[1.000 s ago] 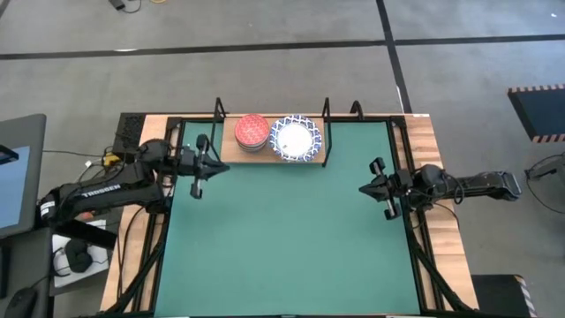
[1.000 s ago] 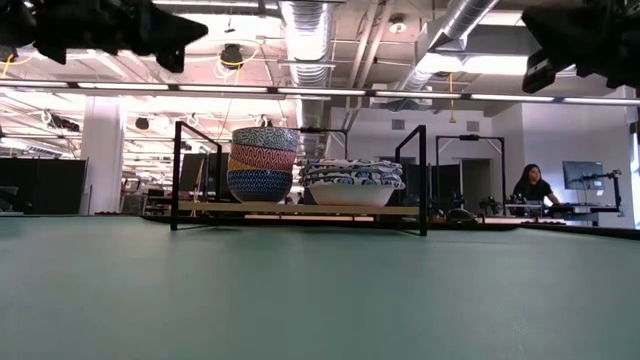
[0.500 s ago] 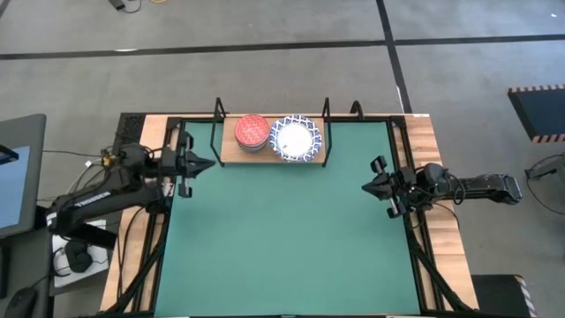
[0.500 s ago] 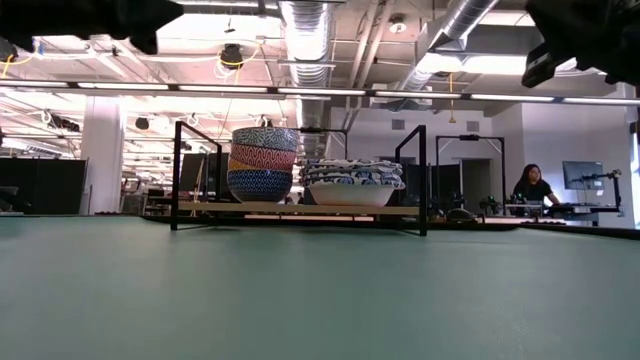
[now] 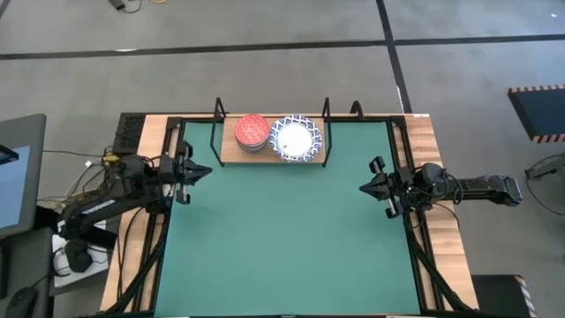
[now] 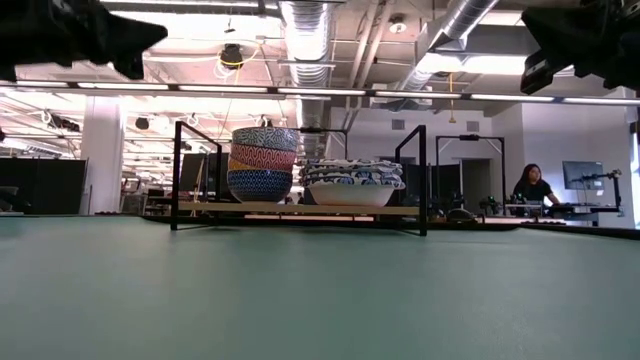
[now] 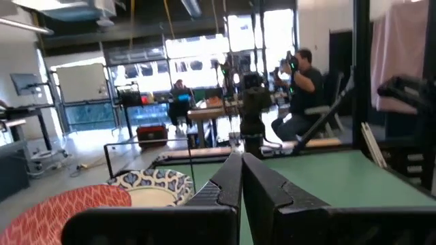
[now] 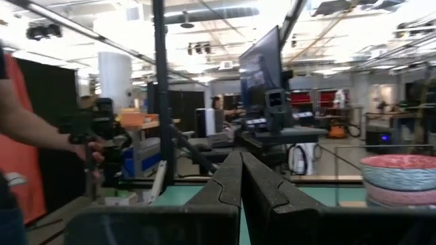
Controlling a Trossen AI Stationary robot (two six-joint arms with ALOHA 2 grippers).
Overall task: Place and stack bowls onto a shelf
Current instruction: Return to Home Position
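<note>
The light-wood shelf [image 5: 228,152] stands at the far edge of the green mat. On its plank sit a stack of small bowls [image 5: 252,132] with a red one on top, and beside it a stack of white bowls with blue-patterned rims [image 5: 295,139]. The low view shows both stacks, small bowls [image 6: 263,165] and white bowls [image 6: 350,186]. My left gripper [image 5: 208,170] hovers shut above the mat's left edge, near the shelf's left end. My right gripper [image 5: 363,188] hovers shut above the mat's right edge. Both are empty, fingertips together in the wrist views [image 7: 240,160] [image 8: 240,158].
Green mat [image 5: 282,238] covers the table between the arms. Black wire end frames [image 6: 185,175] rise at the shelf's two ends. People stand and sit in the room beyond the table [image 6: 530,185], [image 7: 300,82]; a person's arm [image 8: 41,129] shows in the right wrist view.
My left gripper has drawn back toward the table's left edge, away from the shelf, staying shut and empty. The bowls and the shelf have kept still.
</note>
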